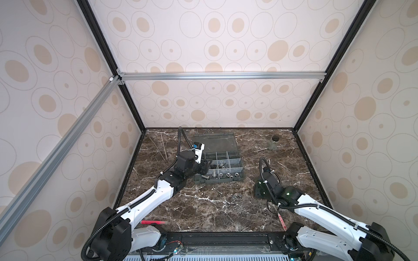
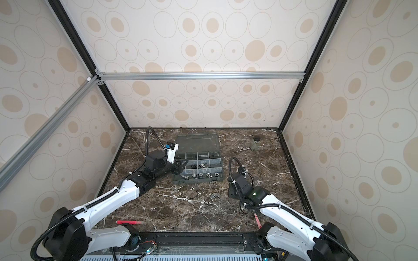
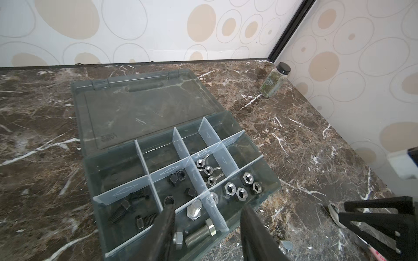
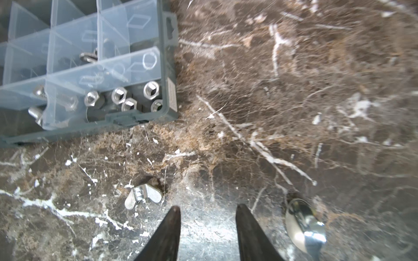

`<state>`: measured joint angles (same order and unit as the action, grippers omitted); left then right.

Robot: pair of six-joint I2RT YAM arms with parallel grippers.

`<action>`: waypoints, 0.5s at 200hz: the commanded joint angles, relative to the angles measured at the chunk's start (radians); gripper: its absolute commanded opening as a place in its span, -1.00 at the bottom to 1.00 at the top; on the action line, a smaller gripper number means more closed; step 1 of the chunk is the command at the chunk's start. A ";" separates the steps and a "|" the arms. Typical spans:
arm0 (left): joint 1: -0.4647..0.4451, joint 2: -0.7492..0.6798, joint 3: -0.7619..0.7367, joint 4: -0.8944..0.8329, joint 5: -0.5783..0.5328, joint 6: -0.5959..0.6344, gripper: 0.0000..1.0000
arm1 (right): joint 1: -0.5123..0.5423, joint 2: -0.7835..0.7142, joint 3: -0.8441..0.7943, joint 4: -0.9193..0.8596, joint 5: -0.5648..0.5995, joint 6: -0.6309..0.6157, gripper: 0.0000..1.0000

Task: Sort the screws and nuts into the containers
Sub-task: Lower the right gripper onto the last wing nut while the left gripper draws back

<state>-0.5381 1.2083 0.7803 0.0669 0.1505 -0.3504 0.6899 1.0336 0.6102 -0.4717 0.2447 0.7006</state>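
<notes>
- Grey box keeps screws and nuts sorted; left gripper, jaws part-spread and empty, hangs over those screws
- Wing nut lies loose at the box's 5 o'clock; right gripper, parted, empty, sits at its 3 o'clock, probably to collect it

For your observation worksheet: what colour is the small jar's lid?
Black lid on the jar, clearest in the left wrist view.

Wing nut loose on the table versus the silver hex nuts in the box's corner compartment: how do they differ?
The wing nut has two flat wings; the hex nuts are plain six-sided rings. The wing nut lies alone on the bare table, outside the box; the hex nuts sit grouped inside one compartment. Both are shiny silver metal.
</notes>
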 commanded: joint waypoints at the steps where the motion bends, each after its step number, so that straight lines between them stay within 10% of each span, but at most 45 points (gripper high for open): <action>1: 0.016 -0.042 -0.030 0.016 -0.019 0.014 -0.05 | 0.002 0.054 -0.001 0.089 -0.110 -0.062 -0.13; 100: 0.023 -0.098 -0.131 0.063 0.015 -0.080 -0.03 | 0.039 0.382 0.102 0.282 -0.329 -0.160 -0.05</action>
<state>-0.5243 1.1328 0.6571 0.0921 0.1524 -0.3950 0.7185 1.3731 0.6762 -0.2359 -0.0299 0.5720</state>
